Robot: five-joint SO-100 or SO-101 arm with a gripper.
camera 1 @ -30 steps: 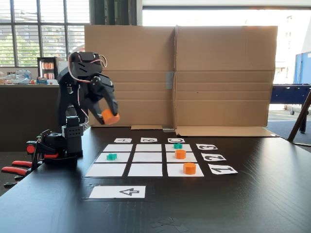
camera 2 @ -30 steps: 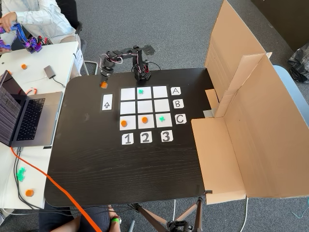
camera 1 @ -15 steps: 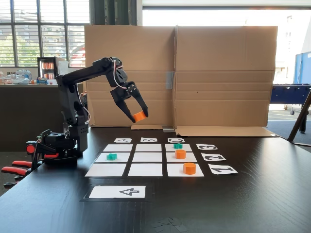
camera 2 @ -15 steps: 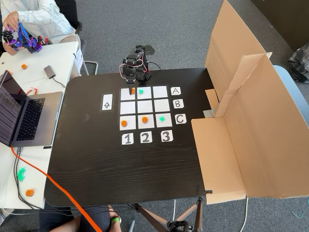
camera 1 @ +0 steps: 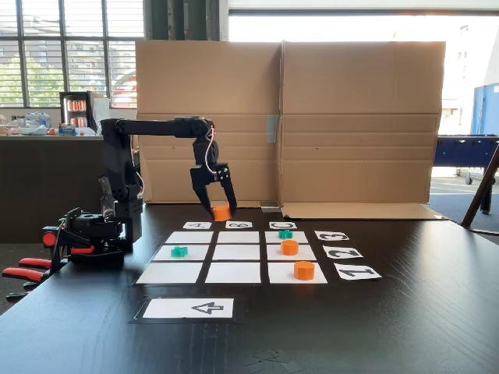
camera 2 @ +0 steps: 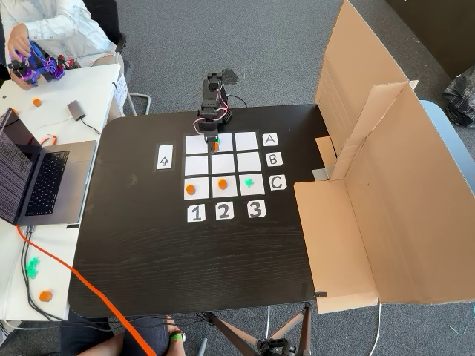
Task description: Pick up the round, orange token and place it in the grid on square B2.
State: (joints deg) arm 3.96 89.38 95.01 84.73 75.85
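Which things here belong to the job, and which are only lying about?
Job:
- orange token, held above the table
- gripper, fingers shut on it
- grid
- square B2, free

Lying about:
- two other orange tokens
- teal tokens
- arrow sheet
- laptop
- cardboard screen

Bright window backlight, glossy table glare, sharp focus.
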